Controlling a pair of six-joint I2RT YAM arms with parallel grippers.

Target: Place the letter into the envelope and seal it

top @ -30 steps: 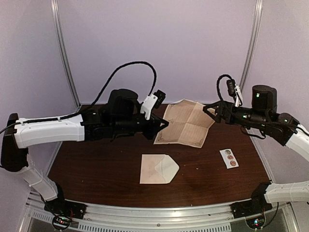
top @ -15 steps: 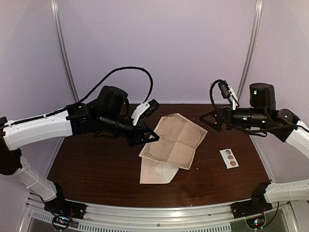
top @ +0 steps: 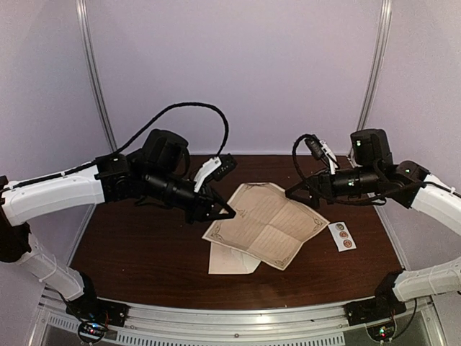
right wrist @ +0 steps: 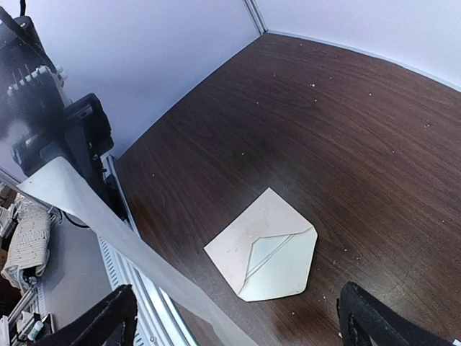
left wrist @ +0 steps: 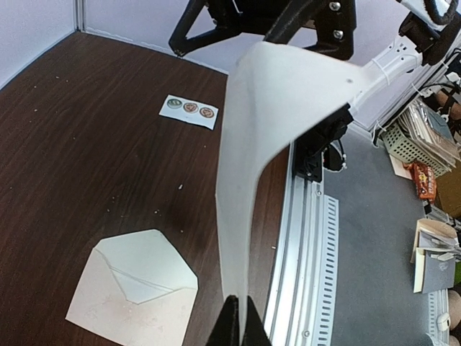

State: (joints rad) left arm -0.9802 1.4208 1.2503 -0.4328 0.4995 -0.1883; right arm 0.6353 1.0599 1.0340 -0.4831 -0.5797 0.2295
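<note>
The letter (top: 270, 225), a large off-white paper sheet with fold creases and a thin printed border, hangs tilted above the dark brown wooden desk (top: 144, 249) in the centre of the overhead view. Its upper left edge is pinched in the left claw (top: 225, 213), which is closed on the paper. In the left wrist view the sheet is seen almost edge-on. It rises from the closed black tips at the bottom edge and curls toward the top of the frame, so its printed face is hidden and it covers part of the right arm behind it.

The envelope (top: 225, 261), small, cream-tan paper with a triangular flap, lies flat on the desk below the letter. From overhead only its lower left part shows, and the rest is hidden under the sheet. Both wrist views show it whole, and the flap appears laid open.

The right claw (top: 290, 193) sits just beside the letter's upper right edge, and whether it touches the paper cannot be told. In the right wrist view its two dark fingers (right wrist: 374, 321) stand wide apart in the lower corners, cut off by the frame, so the claw is open. A pale, blurred band of the letter slants down the left side toward the gap between them, and its end is cut off.

A white sticker strip (top: 341, 236) with three round stickers lies on the desk right of the letter. The designs are too small to make out.
</note>
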